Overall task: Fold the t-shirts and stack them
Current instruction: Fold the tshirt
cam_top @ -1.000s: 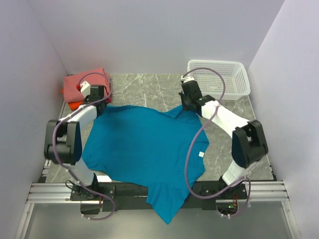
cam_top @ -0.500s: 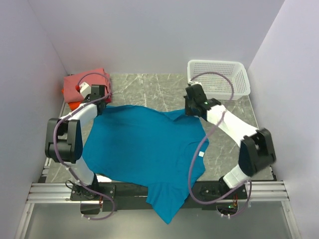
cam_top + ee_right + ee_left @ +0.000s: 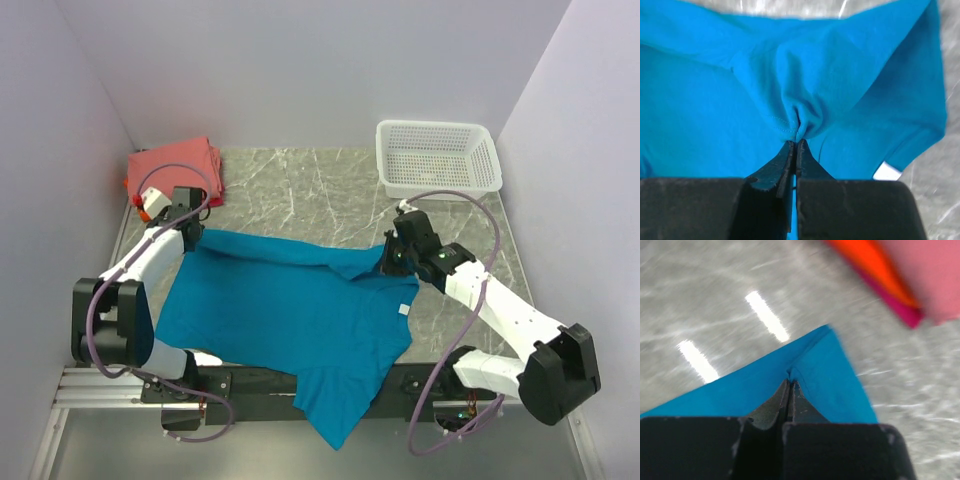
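The teal-blue t-shirt (image 3: 290,310) lies spread on the marble table, its far edge drawn into a fold and its near end hanging over the front rail. My left gripper (image 3: 190,236) is shut on the shirt's far-left corner (image 3: 815,367); the fingertips (image 3: 790,384) pinch a small pleat. My right gripper (image 3: 390,262) is shut on a bunched pleat of the teal fabric (image 3: 805,107) near the collar side, its tips (image 3: 796,143) pressed together. A folded stack of salmon-pink, red and orange t-shirts (image 3: 175,165) sits at the back left, and its edge (image 3: 910,275) shows in the left wrist view.
A white plastic mesh basket (image 3: 437,158) stands at the back right. Purple-white walls close in the left, back and right sides. Bare marble (image 3: 300,185) lies between the stack and the basket. The arms' cables loop above the cloth.
Both grippers have pulled the teal shirt's far edge toward the near side. The right arm moved farther, down and to the right; the left moved slightly nearer, away from the stack.
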Controlling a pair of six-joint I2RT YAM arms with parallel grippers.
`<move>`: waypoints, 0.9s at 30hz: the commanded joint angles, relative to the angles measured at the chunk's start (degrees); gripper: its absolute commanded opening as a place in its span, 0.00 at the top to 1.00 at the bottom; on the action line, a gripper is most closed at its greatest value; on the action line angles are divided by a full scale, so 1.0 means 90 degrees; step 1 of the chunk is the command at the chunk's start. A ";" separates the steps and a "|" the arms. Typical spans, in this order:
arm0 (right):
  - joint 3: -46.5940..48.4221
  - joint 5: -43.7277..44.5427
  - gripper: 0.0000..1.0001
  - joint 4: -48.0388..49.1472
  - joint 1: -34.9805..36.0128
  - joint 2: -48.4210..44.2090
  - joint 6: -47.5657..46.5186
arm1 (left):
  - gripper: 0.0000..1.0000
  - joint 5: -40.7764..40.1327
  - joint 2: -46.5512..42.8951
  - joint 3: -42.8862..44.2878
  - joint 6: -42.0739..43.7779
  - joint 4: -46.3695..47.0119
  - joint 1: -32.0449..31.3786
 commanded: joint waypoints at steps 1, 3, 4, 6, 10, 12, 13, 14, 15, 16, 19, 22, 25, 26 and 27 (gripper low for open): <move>-0.0197 -0.0170 1.00 -0.0155 0.0110 -0.0466 0.0417 | 0.99 -0.0488 -0.0286 -0.0150 -0.0635 -0.0965 0.0026; -0.0285 -0.0248 1.00 -0.0213 0.0120 -0.0584 0.0466 | 0.99 -0.0644 -0.0394 -0.0170 -0.0811 -0.1239 0.0026; -0.0353 -0.0277 1.00 -0.0243 0.0130 -0.0585 0.0466 | 0.99 -0.0664 -0.0423 -0.0179 -0.0821 -0.1269 0.0026; -0.0422 -0.0413 1.00 -0.0360 0.0140 -0.0565 0.0505 | 0.99 -0.0664 -0.0482 -0.0170 -0.0851 -0.1309 0.0026; -0.0549 -0.0658 0.99 -0.0447 0.0150 -0.0594 0.0612 | 0.99 -0.0839 -0.0424 -0.0043 -0.0870 -0.1551 0.0035; -0.0520 -0.0649 0.99 -0.0565 0.0169 -0.0624 0.0681 | 0.99 -0.0879 -0.0394 0.0045 -0.0890 -0.1640 0.0035; -0.0491 -0.0668 0.99 -0.0681 0.0150 -0.0624 0.0710 | 0.99 -0.0879 -0.0384 0.0045 -0.0890 -0.1709 0.0035; -0.0471 -0.0668 0.99 -0.0731 0.0150 -0.0634 0.0739 | 0.99 -0.0879 -0.0384 0.0045 -0.0880 -0.1738 0.0035; -0.0491 -0.0697 0.98 -0.0770 0.0150 -0.0663 0.0797 | 0.99 -0.0850 -0.0384 0.0026 -0.0880 -0.1748 0.0035; -0.0558 -0.0755 0.98 -0.0809 0.0159 -0.0682 0.0817 | 0.99 -0.0840 -0.0394 0.0006 -0.0899 -0.1768 0.0035; -0.0870 -0.1058 0.98 -0.0761 0.0179 -0.0741 0.0954 | 0.99 -0.0869 -0.0423 -0.0023 -0.0938 -0.1845 0.0055; -0.1339 -0.1361 0.96 -0.0557 0.0198 -0.0770 0.1110 | 0.99 -0.1006 -0.0404 -0.0042 -0.1104 -0.2070 0.0074; -0.2022 -0.1692 0.88 0.0104 0.0257 -0.0926 0.1539 | 0.95 -0.1123 -0.0394 -0.0052 -0.1543 -0.2314 0.0104; -0.2188 -0.1781 0.82 0.0263 0.0257 -0.1062 0.1705 | 0.86 -0.1114 -0.0404 -0.0072 -0.1612 -0.2305 0.0123; -0.2364 -0.1762 0.69 0.0371 0.0257 -0.1131 0.1726 | 0.59 -0.1075 -0.0414 -0.0072 -0.1622 -0.2315 0.0133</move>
